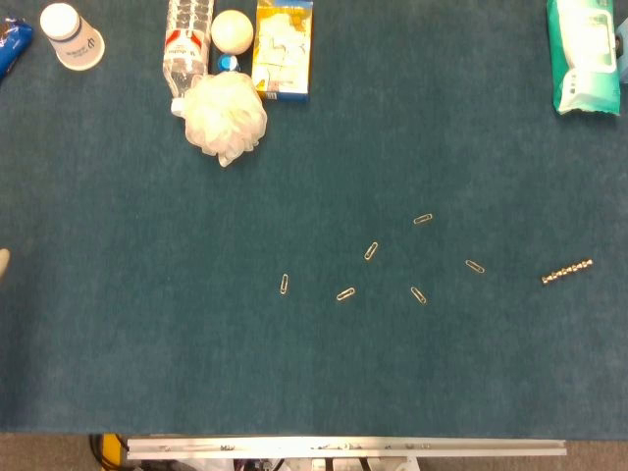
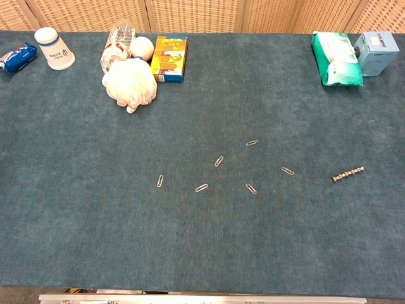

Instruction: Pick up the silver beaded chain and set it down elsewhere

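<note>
Your silver beaded chain (image 1: 567, 272) lay straight on the tabletop (image 1: 147, 343) near its right edge, right of the scattered paper clips (image 1: 372, 251). Neither hand appeared in either view, so you could not judge their state.

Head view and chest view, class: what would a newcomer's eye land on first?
Probably the white mesh bath pouf near the table's far edge, pressed against a plastic bottle and a yellow box. Next, the loose scatter of paper clips mid-table, and the silver beaded chain lying alone to their right.
</note>
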`<state>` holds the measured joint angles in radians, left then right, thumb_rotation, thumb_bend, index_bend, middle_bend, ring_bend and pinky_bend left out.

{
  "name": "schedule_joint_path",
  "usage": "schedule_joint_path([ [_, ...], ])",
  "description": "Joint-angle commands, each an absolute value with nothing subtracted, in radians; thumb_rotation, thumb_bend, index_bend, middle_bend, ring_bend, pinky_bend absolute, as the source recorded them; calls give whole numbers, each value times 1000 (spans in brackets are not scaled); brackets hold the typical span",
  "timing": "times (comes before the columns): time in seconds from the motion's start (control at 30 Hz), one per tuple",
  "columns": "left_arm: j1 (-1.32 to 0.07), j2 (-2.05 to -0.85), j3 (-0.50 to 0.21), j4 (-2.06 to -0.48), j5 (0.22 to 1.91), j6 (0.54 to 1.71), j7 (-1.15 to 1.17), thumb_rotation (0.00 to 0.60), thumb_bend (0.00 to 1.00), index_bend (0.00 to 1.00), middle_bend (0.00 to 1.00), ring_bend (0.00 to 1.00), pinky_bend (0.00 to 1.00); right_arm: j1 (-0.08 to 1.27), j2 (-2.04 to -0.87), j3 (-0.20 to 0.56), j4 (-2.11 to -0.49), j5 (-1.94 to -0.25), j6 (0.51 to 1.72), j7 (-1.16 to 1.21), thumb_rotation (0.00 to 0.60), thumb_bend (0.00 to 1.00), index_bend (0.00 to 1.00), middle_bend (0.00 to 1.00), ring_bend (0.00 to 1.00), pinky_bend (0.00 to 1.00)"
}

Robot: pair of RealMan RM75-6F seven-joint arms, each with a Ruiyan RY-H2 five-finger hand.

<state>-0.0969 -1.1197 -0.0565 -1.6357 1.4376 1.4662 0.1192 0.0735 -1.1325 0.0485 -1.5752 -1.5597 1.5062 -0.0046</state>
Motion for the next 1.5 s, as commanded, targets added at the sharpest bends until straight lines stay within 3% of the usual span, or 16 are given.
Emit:
schedule_joint_path([
  [0.03, -89, -1113, -57, -1646, 1440, 1481, 124, 600, 221, 716, 605, 492, 647, 80, -1132, 47, -1576, -1564, 1497, -7, 600, 352, 381, 330, 222, 333],
  [0.47, -67, -1097, -60, -1668, 1412, 1499, 133, 600, 221, 716, 605, 492, 647, 105, -1126, 51, -1583, -1559, 1463, -1, 600, 352, 381, 331, 222, 333],
  [0.9, -84, -1137, -57, -1591, 1344, 1415, 138, 600, 221, 717, 607, 493, 648, 127, -1105, 77, -1585, -1505, 1424, 20, 600, 352, 381, 330, 222, 333],
  [1.13, -69, -1133, -37, -1640, 1404, 1468, 195, 600, 222, 717, 607, 493, 648, 92, -1092, 55, -1587, -1567, 1502, 58, 600, 351, 381, 330, 222, 333],
  [1.5, -59, -1127, -35, -1668, 1442, 1506, 201, 600, 221, 705, 599, 493, 648, 105, -1102, 39, -1582, -1590, 1478, 44, 600, 351, 381, 330, 222, 333],
])
